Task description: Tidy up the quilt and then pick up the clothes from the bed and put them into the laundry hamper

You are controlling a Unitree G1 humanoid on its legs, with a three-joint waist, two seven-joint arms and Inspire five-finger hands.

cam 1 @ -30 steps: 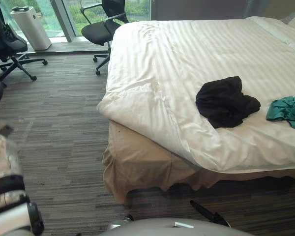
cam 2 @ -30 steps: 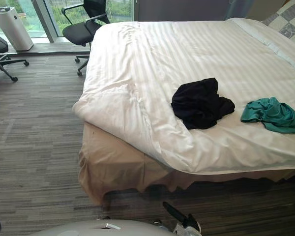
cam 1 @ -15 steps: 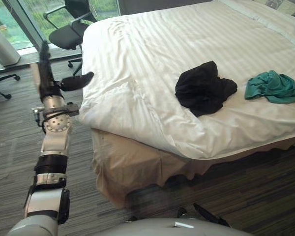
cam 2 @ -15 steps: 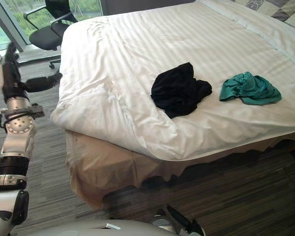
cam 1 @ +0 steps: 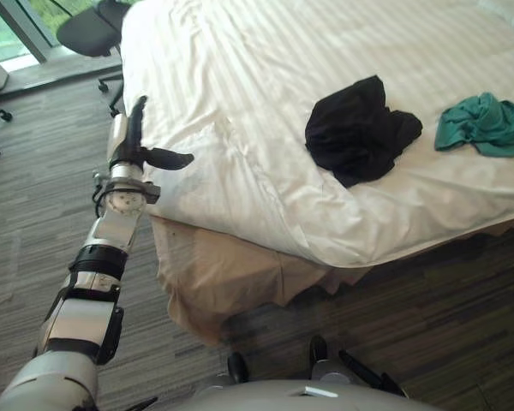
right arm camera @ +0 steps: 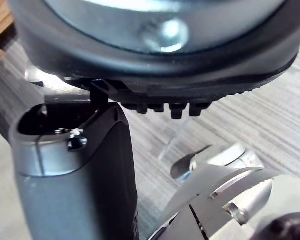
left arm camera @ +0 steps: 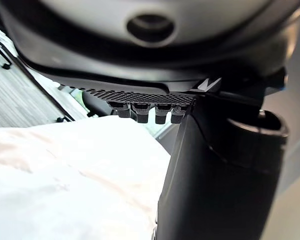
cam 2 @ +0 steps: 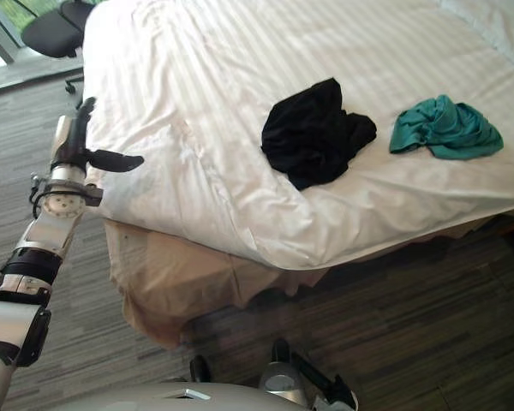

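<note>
A white striped quilt [cam 1: 240, 77] covers the bed, rumpled at its near left corner. On it lie a bundle of black clothes [cam 1: 356, 128] and, further right, a teal garment [cam 1: 485, 124]. My left hand [cam 1: 135, 137] is raised at the quilt's left corner, fingers straight and upright, thumb pointing over the quilt's edge; it holds nothing. The left wrist view shows the same hand [left arm camera: 215, 170] close above the white quilt [left arm camera: 60, 180]. My right hand [right arm camera: 80, 165] hangs low over the carpet, fingers straight, far from the bed.
A beige bed skirt [cam 1: 223, 274] hangs under the quilt at the near corner. A black office chair [cam 1: 90, 30] stands beyond the bed's far left corner. Grey striped carpet [cam 1: 34, 197] lies to the left and in front of the bed.
The camera has tilted down and moved closer to the bed. My left arm has come in to the quilt's left corner, thumb now over its edge. The clothes lie as before.
</note>
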